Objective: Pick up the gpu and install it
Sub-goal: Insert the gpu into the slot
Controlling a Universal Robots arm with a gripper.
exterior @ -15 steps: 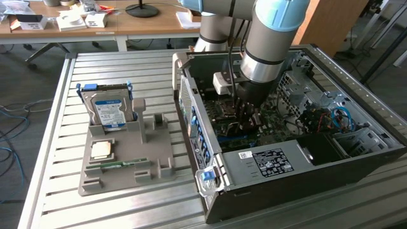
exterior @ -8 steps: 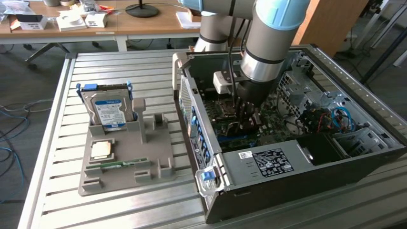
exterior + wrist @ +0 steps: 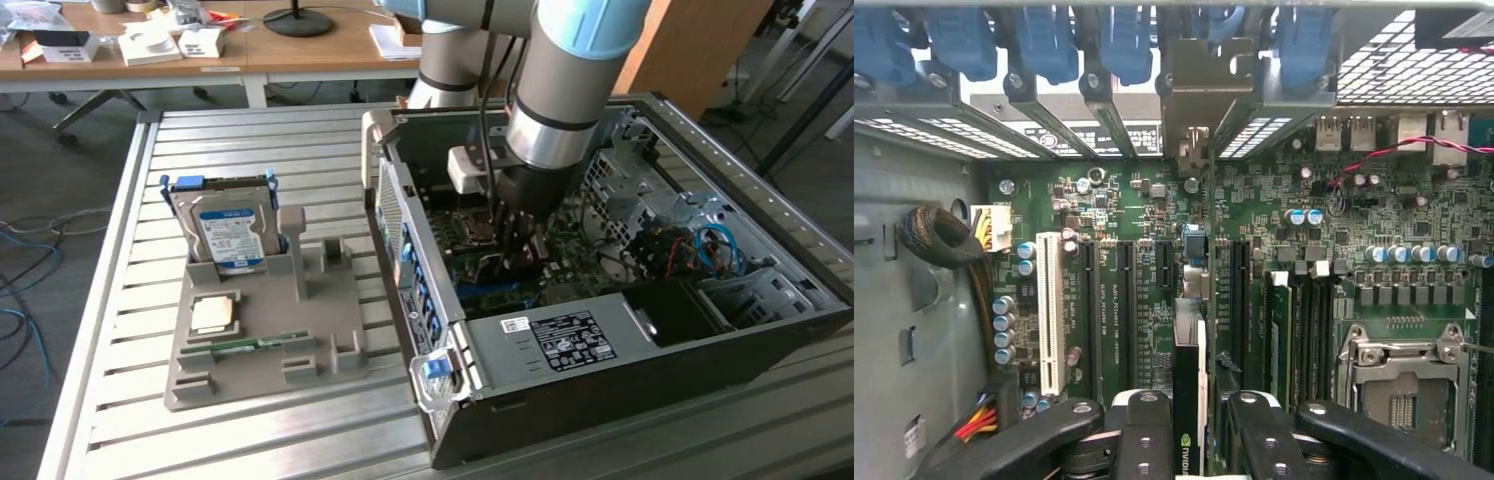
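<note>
Wrist view shows the pincer point(image 3: 1190, 425) holding the gpu point(image 3: 1188, 345) by its thin edge. The gpu is right by the green board point(image 3: 1104, 205).

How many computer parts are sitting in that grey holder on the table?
3 in the grey holder: the hard drive standing at its far end, a small square chip midway, and a green memory stick nearer the front. Smaller pieces may be hidden.
</note>
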